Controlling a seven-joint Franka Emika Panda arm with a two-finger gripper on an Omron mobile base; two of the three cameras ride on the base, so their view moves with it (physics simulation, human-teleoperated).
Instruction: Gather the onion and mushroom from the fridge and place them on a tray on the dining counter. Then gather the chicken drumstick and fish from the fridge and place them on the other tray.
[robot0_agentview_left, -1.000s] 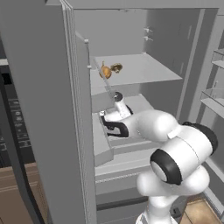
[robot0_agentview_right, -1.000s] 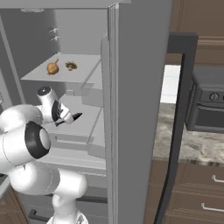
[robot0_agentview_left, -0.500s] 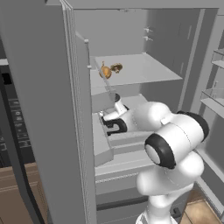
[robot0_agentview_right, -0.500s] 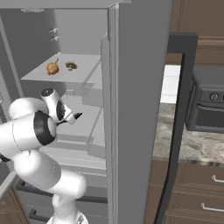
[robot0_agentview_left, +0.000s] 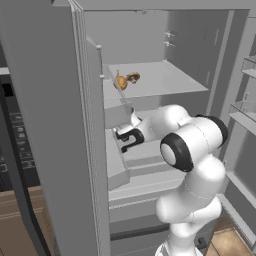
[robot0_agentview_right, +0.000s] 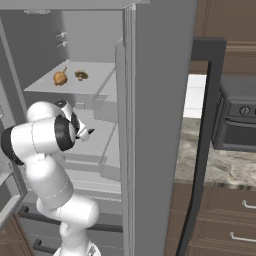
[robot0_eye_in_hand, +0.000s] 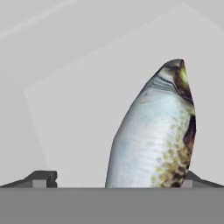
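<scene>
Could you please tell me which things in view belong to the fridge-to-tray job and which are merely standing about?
Belong to the job: fridge, onion, mushroom, fish, open gripper.

Standing about: dark oven, stone counter, wooden drawers.

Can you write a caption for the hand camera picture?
Open gripper closing in on a silvery fish lying on a pale fridge shelf.
</scene>
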